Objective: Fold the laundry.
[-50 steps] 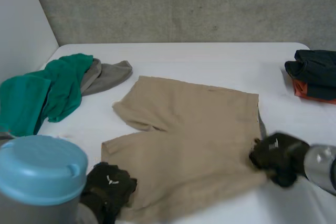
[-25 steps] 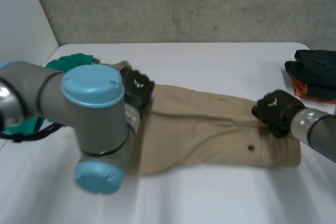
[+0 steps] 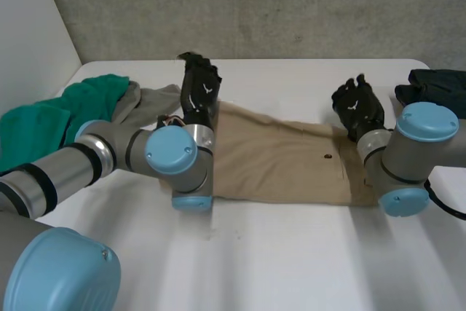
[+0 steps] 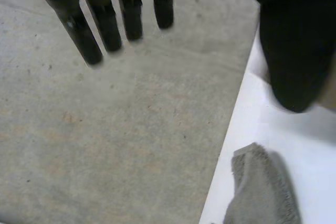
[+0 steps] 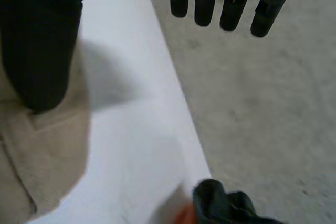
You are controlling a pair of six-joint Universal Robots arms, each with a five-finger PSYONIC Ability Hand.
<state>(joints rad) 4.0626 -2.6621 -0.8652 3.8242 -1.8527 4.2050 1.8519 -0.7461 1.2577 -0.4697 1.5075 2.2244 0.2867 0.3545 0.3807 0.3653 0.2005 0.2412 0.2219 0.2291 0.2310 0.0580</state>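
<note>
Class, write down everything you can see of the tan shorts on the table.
The tan shorts look like woven cotton, lying flat on the white table as a long band, apparently folded over. A dark button sits near the end by the right arm. The left hand and right hand, both open, are by its far corners.

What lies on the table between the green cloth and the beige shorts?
In the head view, a grey garment lies between the green cloth, which it touches, and the beige shorts. The left arm reaches across the same stretch.
</note>
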